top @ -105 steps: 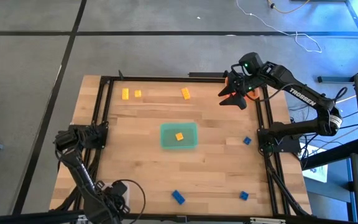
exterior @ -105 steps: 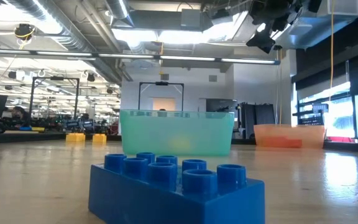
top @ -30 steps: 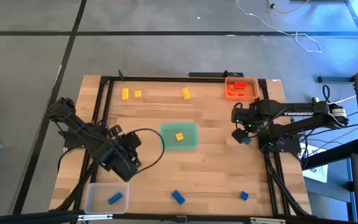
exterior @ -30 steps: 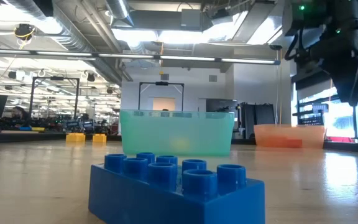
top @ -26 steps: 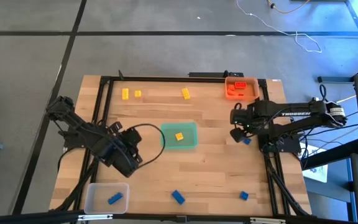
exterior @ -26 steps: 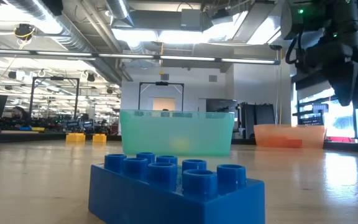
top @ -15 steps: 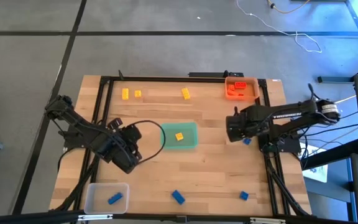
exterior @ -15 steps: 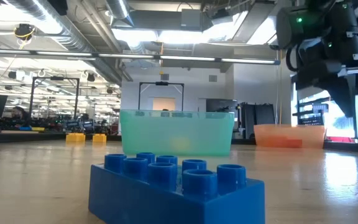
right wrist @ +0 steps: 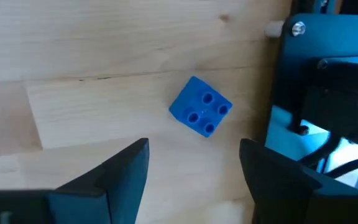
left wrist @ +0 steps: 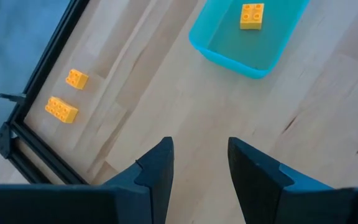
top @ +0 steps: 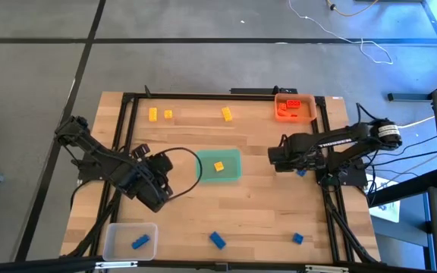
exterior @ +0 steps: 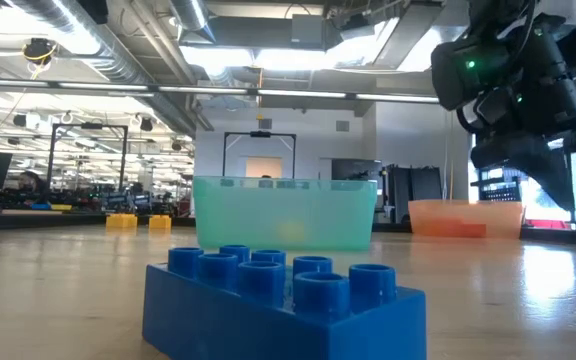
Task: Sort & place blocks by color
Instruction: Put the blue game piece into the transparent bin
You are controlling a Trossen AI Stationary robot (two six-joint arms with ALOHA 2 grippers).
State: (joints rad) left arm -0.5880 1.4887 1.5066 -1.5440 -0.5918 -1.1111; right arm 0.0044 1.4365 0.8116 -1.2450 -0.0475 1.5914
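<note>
Four yellow blocks (top: 158, 114), four blue blocks (top: 218, 240), three trays (top: 130, 240), and orange-red blocks (top: 292, 104) too small to count.

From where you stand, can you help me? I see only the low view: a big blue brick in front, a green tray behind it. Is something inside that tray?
Observer: Yes. The high view shows one yellow brick lying in the green tray.
Operator: A dark arm hangs at my right side. Which arm is it, and what is under it?
Observer: The right arm. Its right gripper is open, and a small blue brick lies on the wood just ahead of its fingers.
Operator: And the other arm?
Observer: The left gripper is open and empty, beside the green tray, over bare wood.
</note>
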